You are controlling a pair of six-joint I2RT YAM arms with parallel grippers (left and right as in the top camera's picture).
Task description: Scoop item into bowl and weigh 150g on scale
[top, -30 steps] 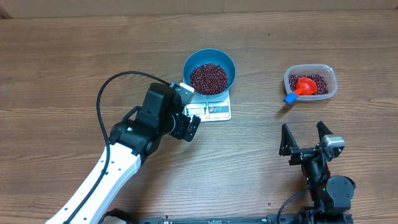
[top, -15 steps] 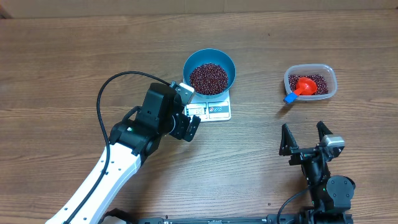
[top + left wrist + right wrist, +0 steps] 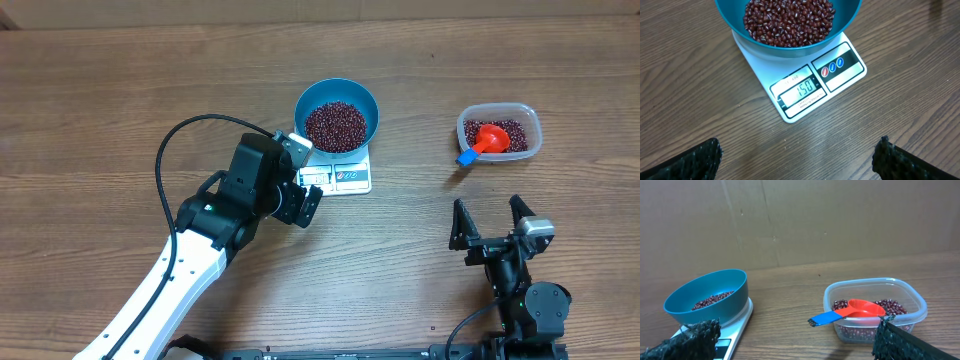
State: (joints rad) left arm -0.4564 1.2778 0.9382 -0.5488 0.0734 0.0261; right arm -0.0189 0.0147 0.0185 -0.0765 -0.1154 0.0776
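Blue bowl (image 3: 366, 100) of beans (image 3: 335, 126) is seated on the scale (image 3: 345, 178).
Left gripper (image 3: 797, 159) and right gripper (image 3: 487, 215) are held wide, empty; an orange scoop (image 3: 490, 138) is laid in the clear container (image 3: 533, 125); 150 is shown on the display (image 3: 805, 89).

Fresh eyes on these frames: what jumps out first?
The blue bowl, full of red-brown beans, sits on the white scale mid-table, whose display reads 150. To the right, a clear container holds more beans and a blue-handled red scoop. Both grippers stand open and empty, the left gripper beside the scale, the right gripper near the front edge.
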